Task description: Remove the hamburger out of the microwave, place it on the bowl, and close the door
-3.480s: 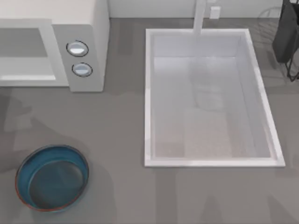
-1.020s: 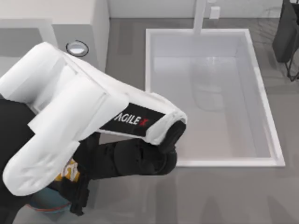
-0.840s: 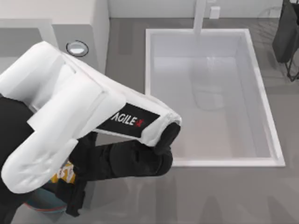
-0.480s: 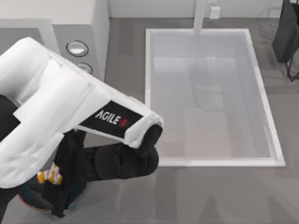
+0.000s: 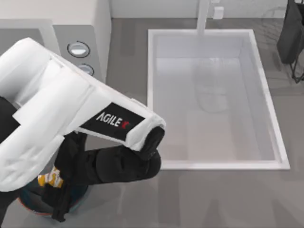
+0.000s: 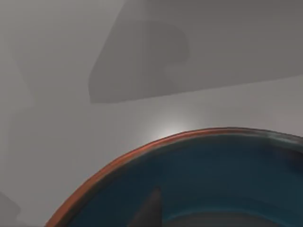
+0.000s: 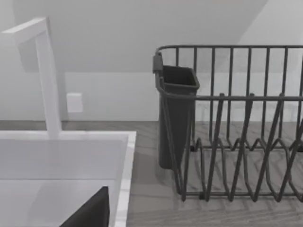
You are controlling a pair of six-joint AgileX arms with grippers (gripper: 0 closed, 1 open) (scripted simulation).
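Observation:
My left arm (image 5: 71, 109) reaches across the left of the table in the top view. Its black gripper (image 5: 54, 190) hangs over the bowl (image 5: 29, 209) and is shut on the hamburger (image 5: 48, 179), a small white bundle with orange patches. Most of the bowl is hidden under the arm. The left wrist view looks straight down on the bowl's (image 6: 213, 179) blue inside and reddish rim. The microwave (image 5: 57, 9) stands at the back left, both knobs showing. A strip of the door (image 5: 23, 23) shows; the arm hides how it stands. A dark wedge of my right gripper (image 7: 90, 213) shows.
A white sink (image 5: 152, 95) with a tap (image 5: 203, 16) takes up the middle and right of the table. A dark wire dish rack (image 7: 236, 142) with a utensil cup (image 7: 176, 113) stands at the back right. Bare grey counter lies in front of the sink.
The left arm came into view and swung leftward with the hamburger, bringing it over the bowl. In the last half second it has hardly moved.

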